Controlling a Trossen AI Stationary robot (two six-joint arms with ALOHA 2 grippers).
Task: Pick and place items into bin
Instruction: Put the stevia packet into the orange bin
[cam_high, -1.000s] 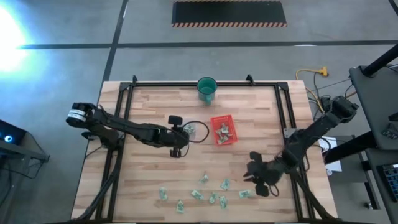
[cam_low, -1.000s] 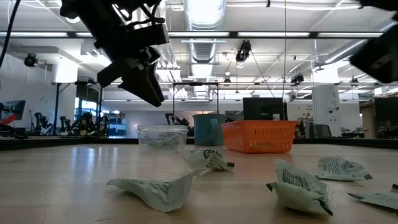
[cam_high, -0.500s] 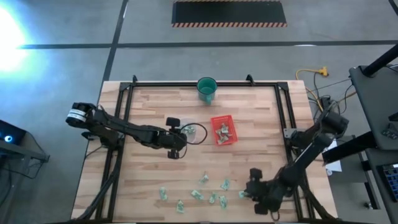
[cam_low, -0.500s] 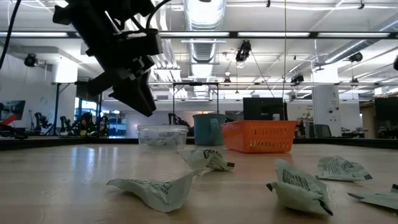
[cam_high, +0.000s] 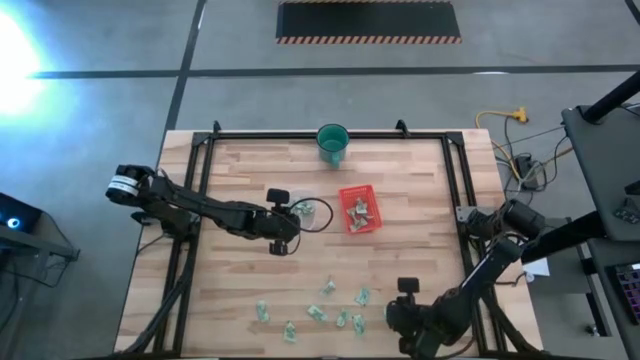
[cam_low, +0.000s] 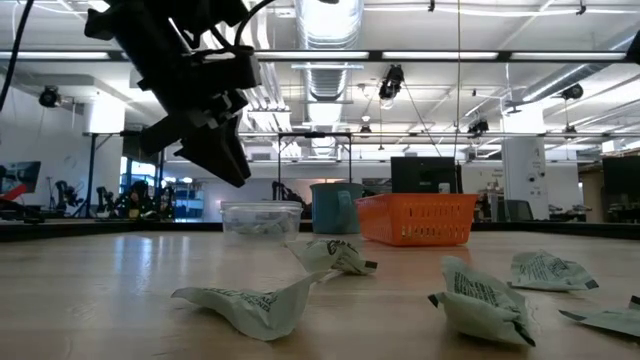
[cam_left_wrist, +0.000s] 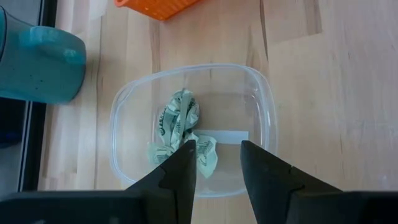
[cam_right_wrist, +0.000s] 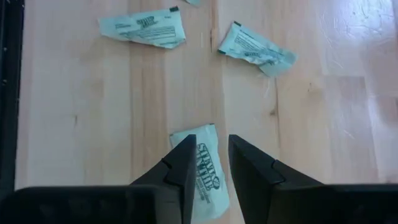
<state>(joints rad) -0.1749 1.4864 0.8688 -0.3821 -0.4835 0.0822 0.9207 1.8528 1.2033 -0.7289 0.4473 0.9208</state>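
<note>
Several small pale green-and-white packets (cam_high: 340, 318) lie scattered near the table's near edge and show close up in the low view (cam_low: 480, 295). A clear plastic bin (cam_high: 316, 213) at mid-table holds crumpled packets (cam_left_wrist: 180, 121). My left gripper (cam_left_wrist: 216, 152) hangs open just above the bin's near-left rim (cam_high: 285, 228) with nothing between its fingers. My right gripper (cam_high: 398, 318) is over the right end of the scattered packets, narrowly open. In the right wrist view one packet (cam_right_wrist: 208, 174) lies on the wood right below the gap between its fingers (cam_right_wrist: 207, 146).
An orange tray (cam_high: 359, 208) with packets in it stands right of the bin. A teal cup (cam_high: 332, 143) stands at the far edge. Black frame rails run along the table's left, right and far sides. Bare wood lies between the bin and the scattered packets.
My right gripper has swung toward the table's near edge, tipping more steeply downward, and has come over the right end of the scattered packets. The packets lie as before.
</note>
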